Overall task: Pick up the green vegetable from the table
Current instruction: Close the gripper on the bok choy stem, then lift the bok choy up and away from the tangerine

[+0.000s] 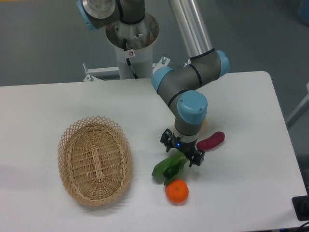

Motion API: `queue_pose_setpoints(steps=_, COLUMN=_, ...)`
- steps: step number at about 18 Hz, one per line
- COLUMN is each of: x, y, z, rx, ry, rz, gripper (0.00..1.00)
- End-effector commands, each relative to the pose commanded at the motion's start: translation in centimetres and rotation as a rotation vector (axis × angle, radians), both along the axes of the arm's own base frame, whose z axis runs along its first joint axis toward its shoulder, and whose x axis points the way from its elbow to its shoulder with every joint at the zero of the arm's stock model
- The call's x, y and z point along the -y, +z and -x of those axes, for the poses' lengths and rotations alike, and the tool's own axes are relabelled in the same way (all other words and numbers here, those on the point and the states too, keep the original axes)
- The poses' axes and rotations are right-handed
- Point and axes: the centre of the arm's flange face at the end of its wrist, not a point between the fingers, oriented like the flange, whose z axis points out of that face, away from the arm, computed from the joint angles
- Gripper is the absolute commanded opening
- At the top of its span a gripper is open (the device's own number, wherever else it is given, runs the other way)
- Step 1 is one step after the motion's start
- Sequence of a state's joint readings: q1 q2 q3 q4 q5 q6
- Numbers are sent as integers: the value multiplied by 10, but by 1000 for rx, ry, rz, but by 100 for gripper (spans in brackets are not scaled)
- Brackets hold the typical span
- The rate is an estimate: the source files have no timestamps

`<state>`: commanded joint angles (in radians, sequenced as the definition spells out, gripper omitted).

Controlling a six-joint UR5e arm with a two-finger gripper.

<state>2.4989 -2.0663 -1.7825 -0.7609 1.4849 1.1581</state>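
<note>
White flat table (251,106) holds the small green leafy toy vegetable (169,167), centre-low. It looks light and bendy; grab its pale stalk. Black gripper (182,152) sits spread over it.

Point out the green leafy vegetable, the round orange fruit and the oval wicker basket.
green leafy vegetable (166,168): fixed camera, dark leaf end.
round orange fruit (176,191): fixed camera, centre of its top.
oval wicker basket (68,185): fixed camera, near-left rim.
</note>
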Motion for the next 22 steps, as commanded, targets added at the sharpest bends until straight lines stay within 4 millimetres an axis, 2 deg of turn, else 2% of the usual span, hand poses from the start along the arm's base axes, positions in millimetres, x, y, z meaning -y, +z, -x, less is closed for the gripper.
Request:
queue_pose_setpoints(steps=2, x=0, y=0, z=0, rx=0, ry=-3, rz=0, gripper=51)
queue_pose_setpoints(steps=3, x=0, y=2, z=0, rx=-3, ry=-5, rz=-2, gripper=48)
queue_pose_setpoints(steps=7, x=-2, y=8, z=3, rx=-13, ry=-6, rz=-9, gripper=39)
queue_pose_setpoints(steps=13, x=-2, y=19, z=6, rx=-32, ry=-18, rz=-22, gripper=36)
queue_pose_setpoints(steps=14, x=-2, y=27, z=7, rx=-43, ry=-20, rz=-30, gripper=36)
queue_pose_setpoints(steps=18, x=11, y=81, z=16, rx=-107, ry=-33, rz=-76, gripper=36)
queue_pose_setpoints(steps=22, x=18, y=121, z=21, rx=-148, ry=-40, rz=-110, gripper=36)
